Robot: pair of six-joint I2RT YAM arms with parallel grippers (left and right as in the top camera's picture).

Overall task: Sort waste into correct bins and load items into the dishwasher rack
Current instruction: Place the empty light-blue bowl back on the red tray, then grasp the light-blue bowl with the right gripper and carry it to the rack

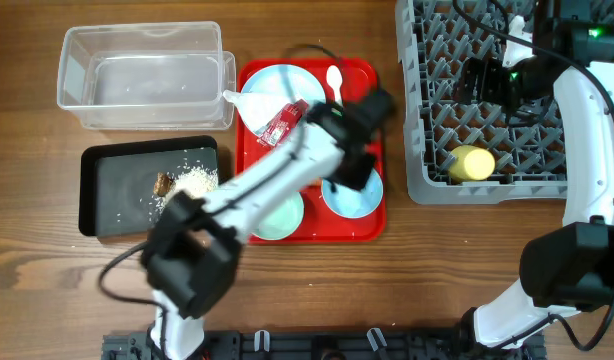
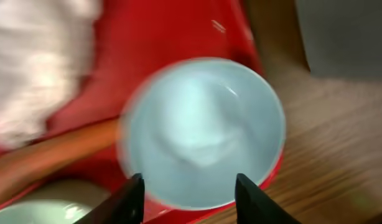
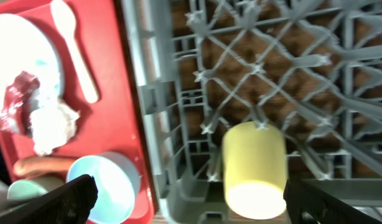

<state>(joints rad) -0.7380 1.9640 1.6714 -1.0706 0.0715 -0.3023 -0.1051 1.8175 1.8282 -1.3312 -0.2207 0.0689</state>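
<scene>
Left gripper (image 2: pixel 191 186) fills the wrist view, its fingers about half open with nothing between them, poised over a pale bowl (image 2: pixel 203 130); contact cannot be confirmed.

- Far left: clear tub (image 1: pixel 72 70) stands on the table, with no waste visible inside.
- Just in front of it: black tray (image 1: pixel 97 190) holds loose rice (image 1: pixel 195 180) and a brown scrap (image 1: pixel 164 183) beside the grains.
- Centre: red tray (image 1: pixel 362 75) carries the plate (image 1: pixel 277 85), with crumpled tissue (image 1: pixel 249 105) and the red wrapper (image 1: pixel 284 122) on it.
- The white spoon (image 1: pixel 334 80) lies just right of the plate.
- The carrot (image 3: pixel 45 165) lies beside the bowls, largely hidden under the arm from overhead.
- The second bowl (image 1: pixel 282 215) sits at the tray's near edge, left of the bowl beneath the gripper.
- Right: dishwasher rack (image 1: pixel 412 150) contains the yellow cup (image 1: pixel 472 163), on its side near the front wall.
- The right gripper (image 3: pixel 190 199) hangs above the rack, fingers apart and empty.
</scene>
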